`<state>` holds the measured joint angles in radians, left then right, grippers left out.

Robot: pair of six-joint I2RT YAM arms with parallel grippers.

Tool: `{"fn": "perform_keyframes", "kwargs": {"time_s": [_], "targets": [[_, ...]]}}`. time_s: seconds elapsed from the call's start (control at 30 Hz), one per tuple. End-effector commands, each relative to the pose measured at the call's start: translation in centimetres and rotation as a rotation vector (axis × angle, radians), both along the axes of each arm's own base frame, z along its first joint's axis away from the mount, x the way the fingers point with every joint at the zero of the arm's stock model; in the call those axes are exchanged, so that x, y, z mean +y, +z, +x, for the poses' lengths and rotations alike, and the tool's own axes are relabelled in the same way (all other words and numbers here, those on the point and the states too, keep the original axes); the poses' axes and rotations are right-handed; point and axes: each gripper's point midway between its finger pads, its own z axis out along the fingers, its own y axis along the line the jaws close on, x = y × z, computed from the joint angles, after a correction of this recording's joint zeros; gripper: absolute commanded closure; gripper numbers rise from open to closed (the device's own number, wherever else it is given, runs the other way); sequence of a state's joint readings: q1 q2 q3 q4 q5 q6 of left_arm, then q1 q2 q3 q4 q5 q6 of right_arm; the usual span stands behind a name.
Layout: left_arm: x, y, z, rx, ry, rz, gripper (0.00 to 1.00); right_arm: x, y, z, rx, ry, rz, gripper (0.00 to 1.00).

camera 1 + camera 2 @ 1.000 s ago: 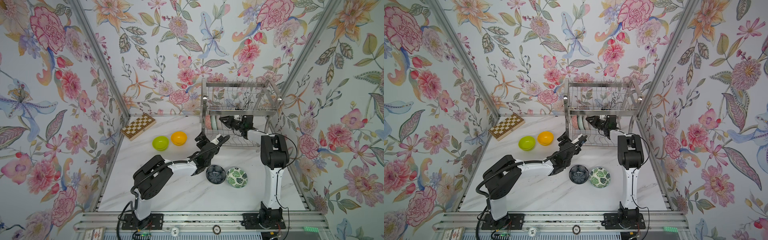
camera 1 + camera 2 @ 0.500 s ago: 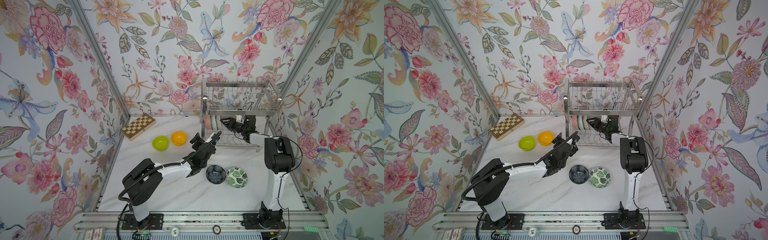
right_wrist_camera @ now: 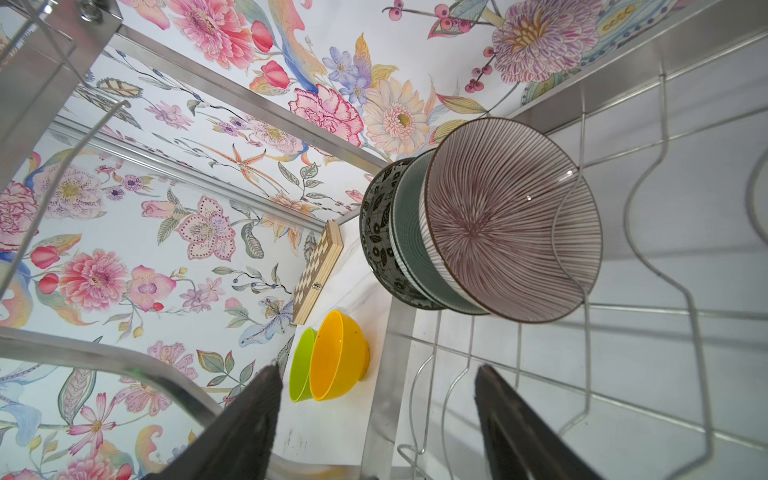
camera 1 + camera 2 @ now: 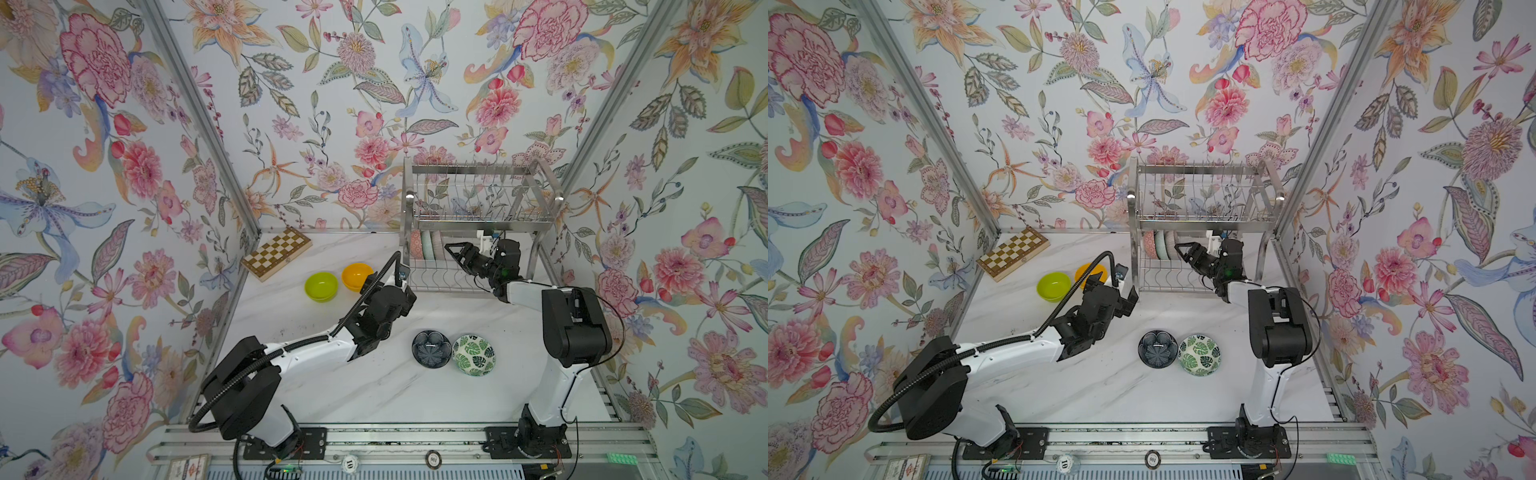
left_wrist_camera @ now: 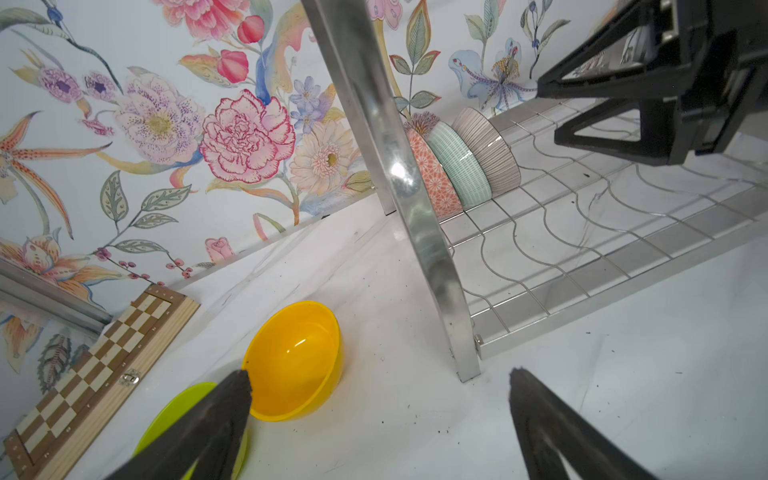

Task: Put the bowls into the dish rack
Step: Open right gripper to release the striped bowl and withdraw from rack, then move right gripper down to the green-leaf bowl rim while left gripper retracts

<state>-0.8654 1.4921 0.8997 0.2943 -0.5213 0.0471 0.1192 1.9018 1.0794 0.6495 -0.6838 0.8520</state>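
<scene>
Right tool [image 3: 377,370] is hovering spread, empty, beside the racked pink-striped bowl [image 3: 511,220]; I'm risking knocking it loose backing out.

Shiny polished steel for the dish rack [image 5: 399,174], with thin bright wire in the shelves. Smooth glossy plastic for the orange-yellow bowl [image 5: 295,361] and the lime green bowl [image 4: 321,286]. Glazed ceramic look on the pink-striped bowl [image 3: 511,220]. Matt pale wood on the chessboard [image 5: 95,374]. Smooth marble-patterned counter [image 4: 374,386]. Matt black, a little rough, on the left pincer [image 5: 380,374].
</scene>
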Motion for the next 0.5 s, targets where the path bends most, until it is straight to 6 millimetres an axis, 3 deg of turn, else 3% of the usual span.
{"fn": "perform_keyframes", "kwargs": {"time_s": [0.0,0.17,0.27,0.47], "targets": [[1.2,-0.3,-0.6,0.056,0.003,-0.112,0.01,0.5,1.6,-1.1,-0.053,-0.008,-0.030,0.12],[2.9,-0.4,-1.2,0.104,0.011,-0.239,0.01,0.5,0.8,-3.0,-0.009,-0.038,-0.104,0.01],[3.7,-0.8,-1.6,0.129,0.008,-0.318,0.01,0.3,-0.1,-4.7,0.026,-0.056,-0.146,0.01],[2.5,-1.5,-2.8,0.150,-0.081,-0.435,0.01,-2.2,-3.5,-8.5,0.196,-0.173,-0.346,0.01]]}}
